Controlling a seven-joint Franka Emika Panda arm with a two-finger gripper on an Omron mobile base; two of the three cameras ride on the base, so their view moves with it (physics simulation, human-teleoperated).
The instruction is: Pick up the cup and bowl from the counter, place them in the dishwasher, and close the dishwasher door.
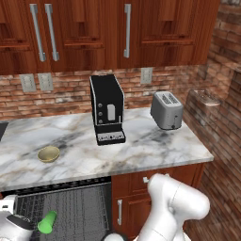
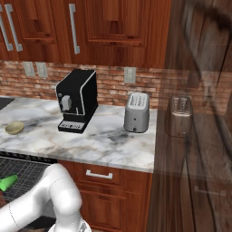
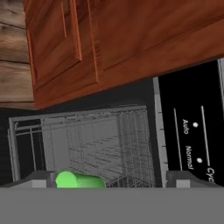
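The green cup [image 1: 47, 222] lies on its side in the wire rack [image 1: 80, 207] of the open dishwasher, under the counter [image 1: 141, 150]. In the hand view the cup [image 3: 78, 180] rests just past my gripper [image 3: 110, 181], close to the left fingertip [image 3: 37, 178]. The jaws stand wide apart and hold nothing. The tan bowl [image 1: 48, 154] sits upright on the counter's left part, and is also in the right base view [image 2: 14, 128]. A black control strip [image 3: 192, 131] runs beside the rack. The dishwasher door is partly in view.
A black coffee machine [image 1: 108, 109] and a steel toaster [image 1: 166, 110] stand at the back of the counter. Reddish wooden cabinets [image 3: 109, 39] stand close beside the rack in the hand view. A brick wall [image 1: 221, 122] closes the right side.
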